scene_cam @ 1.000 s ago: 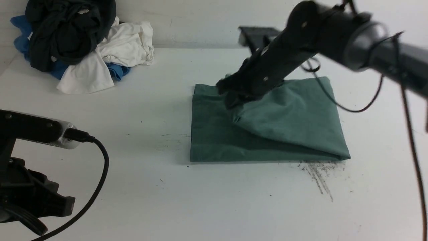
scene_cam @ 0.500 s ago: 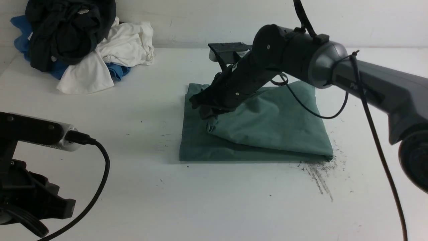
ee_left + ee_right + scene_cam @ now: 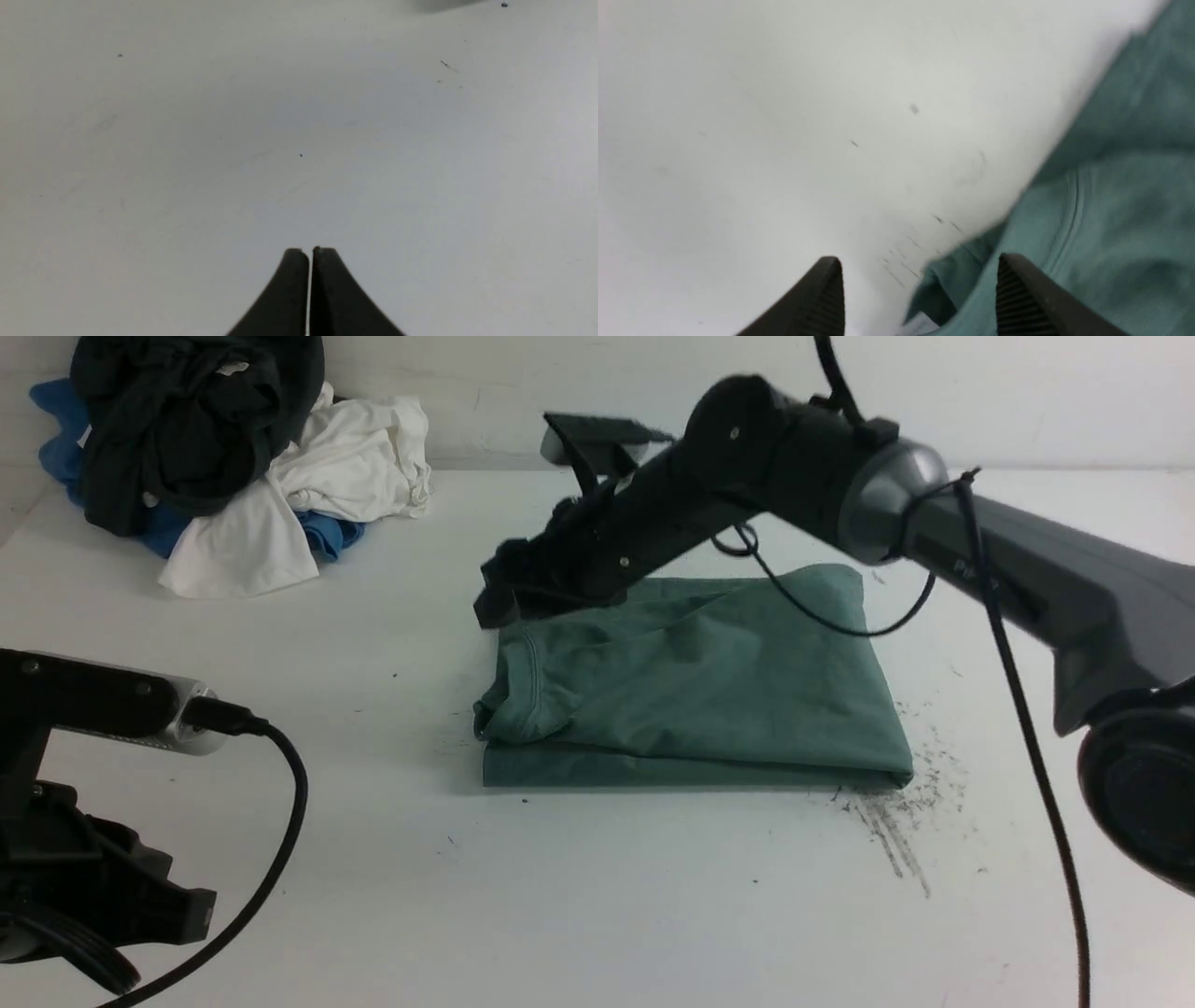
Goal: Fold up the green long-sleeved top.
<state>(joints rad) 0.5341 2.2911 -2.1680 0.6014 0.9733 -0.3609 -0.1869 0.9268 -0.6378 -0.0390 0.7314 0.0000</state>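
Note:
The green long-sleeved top (image 3: 709,691) lies on the white table (image 3: 597,915) as a roughly square folded bundle. Its ribbed neck edge (image 3: 534,677) shows at the left side. My right gripper (image 3: 495,602) hangs just above the top's far left corner, open and holding nothing. In the right wrist view the right gripper (image 3: 920,270) stands with its jaws wide apart. Green cloth (image 3: 1111,210) and a bit of white label (image 3: 920,326) lie below them. My left gripper (image 3: 310,252) is shut and empty over bare table at the near left.
A heap of black, white and blue garments (image 3: 215,457) sits in the far left corner against the wall. Dark scuff marks (image 3: 896,821) streak the table by the top's near right corner. The left arm's cable (image 3: 280,821) loops at the near left.
My right gripper carried the top's upper layer leftward over the lower one, then opened and let it go. The layer now lies rumpled at its left end, and the gripper has lifted off it.

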